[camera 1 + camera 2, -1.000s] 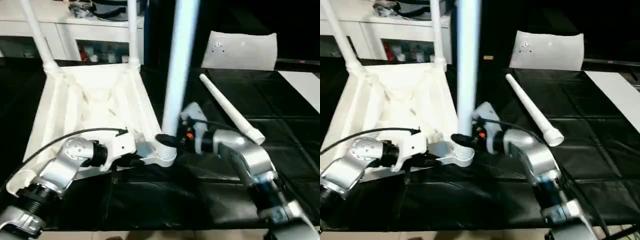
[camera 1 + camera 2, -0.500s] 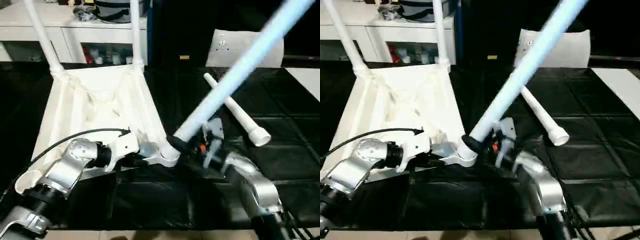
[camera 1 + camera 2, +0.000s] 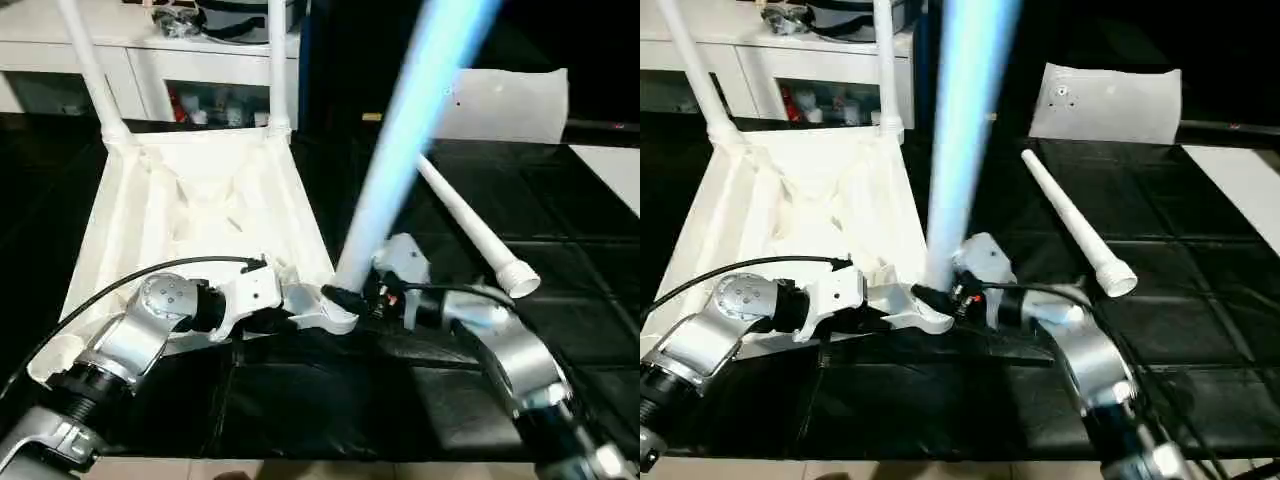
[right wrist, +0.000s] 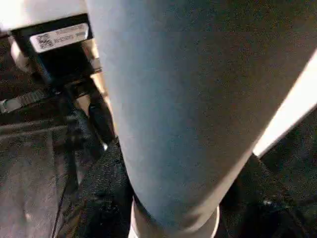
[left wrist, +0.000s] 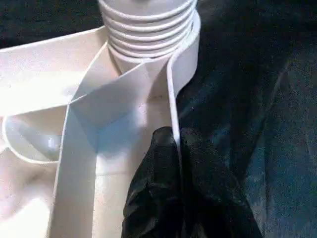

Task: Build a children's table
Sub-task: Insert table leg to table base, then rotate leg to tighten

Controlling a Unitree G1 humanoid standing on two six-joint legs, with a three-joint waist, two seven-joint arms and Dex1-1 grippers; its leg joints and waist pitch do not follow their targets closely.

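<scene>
The black-covered tabletop (image 3: 560, 330) carries the children's table (image 3: 190, 200) upside down toward its left side, ribbed underside up, with the white cabinet (image 3: 150, 50) beyond the far edge. Two legs (image 3: 85, 60) stand upright in the top's two far corner sockets. A third leg (image 3: 400, 150) rises from the near right corner socket (image 3: 335, 310), leaning a little to the right. The fourth leg (image 3: 470, 225) lies loose on the tabletop to the right of the overturned top, its wide end pointing toward the near edge. A white sheet (image 3: 510, 100) stands near the far edge. The left pincer (image 5: 176, 148) is clenched on the thin rim of the top just beside that near right socket. The right pincer (image 3: 350, 297) grasps the third leg at its base, right at the socket.
</scene>
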